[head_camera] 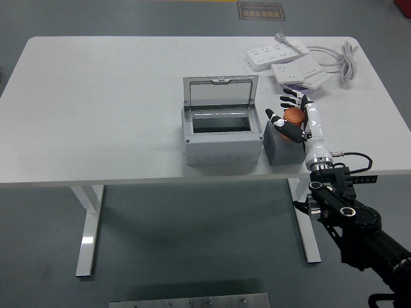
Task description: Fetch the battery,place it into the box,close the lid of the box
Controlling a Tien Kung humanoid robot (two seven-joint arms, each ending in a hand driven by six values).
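An orange battery (294, 116) stands upright in a dark grey block (279, 149) near the table's front edge, right of the box. The grey box (221, 140) has its lid (220, 92) open and standing up at the back; its inside looks empty. My right hand (286, 110) reaches in from the lower right and is open around the battery, with the thumb (282, 123) across its near side and the fingers (292, 98) reaching out past its far side. The battery still sits in the block. My left arm is out of view.
Two white power strips (275, 54) (297, 70) and a coiled white cable (341, 61) lie at the table's far right, just behind my hand. The table's front edge (192, 178) runs close in front of the box and the block.
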